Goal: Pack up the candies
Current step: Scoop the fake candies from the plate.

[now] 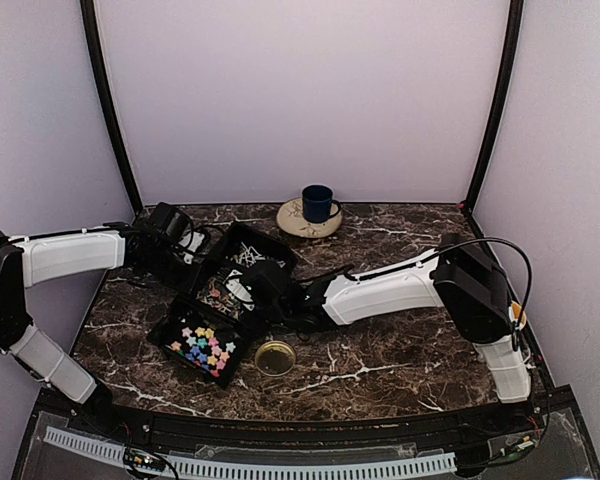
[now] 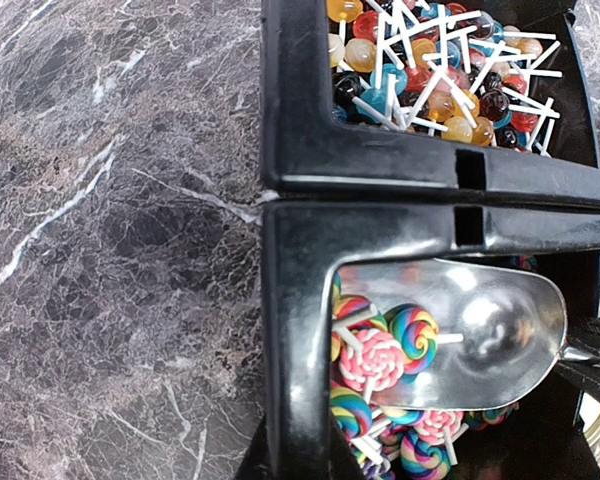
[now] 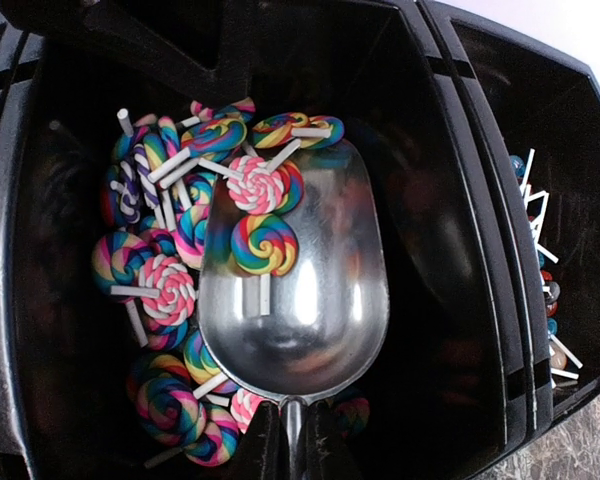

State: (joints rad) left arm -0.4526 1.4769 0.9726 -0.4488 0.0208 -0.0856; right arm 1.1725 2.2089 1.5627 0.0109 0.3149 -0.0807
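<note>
L pincer (image 1: 185, 245) at far-L end of glossy black 3-bin tray (image 2: 295, 100), closed narrow; fingertips at bottom edge of its own view, contact w/ tray can't tell. Candies (image 3: 263, 243): rainbow swirl discs on white sticks, mid bin, one lying in shiny metal scoop (image 3: 320, 320), a pink-and-white one at its front lip. R pincer (image 3: 295, 445) clamped on scoop handle, fingers mostly cut off by frame edge.

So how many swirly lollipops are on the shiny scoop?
2. A rainbow lollipop lies in the scoop. A pink-and-white lollipop rests at its front lip. Others lie in the tray around it, and some could be hidden beneath.
</note>
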